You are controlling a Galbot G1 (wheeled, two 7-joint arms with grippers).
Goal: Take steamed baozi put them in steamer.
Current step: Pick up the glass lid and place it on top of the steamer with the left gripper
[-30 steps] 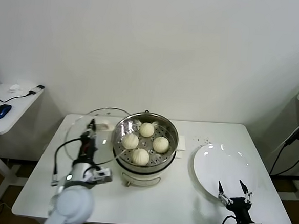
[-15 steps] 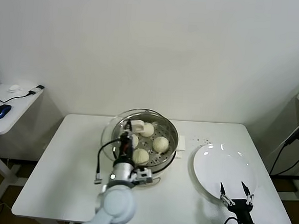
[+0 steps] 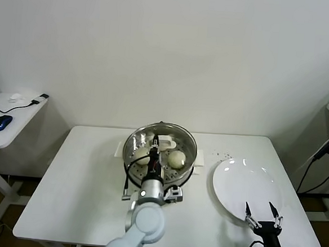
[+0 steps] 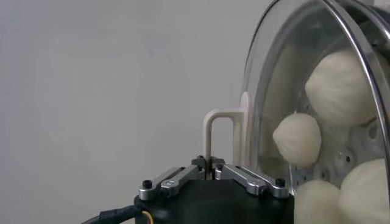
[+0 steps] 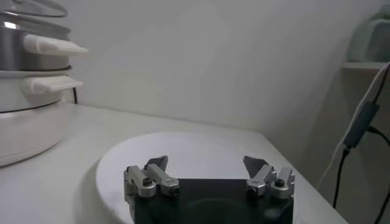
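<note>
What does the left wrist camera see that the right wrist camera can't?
Only the left wrist view: the left gripper shut on the glass lid's white handle, and the baozi under the glass lid.
Only the right wrist view: the right gripper, fingers open, over the white plate, and the steamer's side handles.
Both: the steamer and its lid.

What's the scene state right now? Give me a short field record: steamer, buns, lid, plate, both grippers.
steamer: table centre, on white base
baozi: inside the steamer, under the lid; several visible in the left wrist view
glass lid: over the steamer, held by its white handle
plate: right of steamer, bare
left gripper: shut on the lid handle, above the pot
right gripper: open, idle at the plate's near edge
</note>
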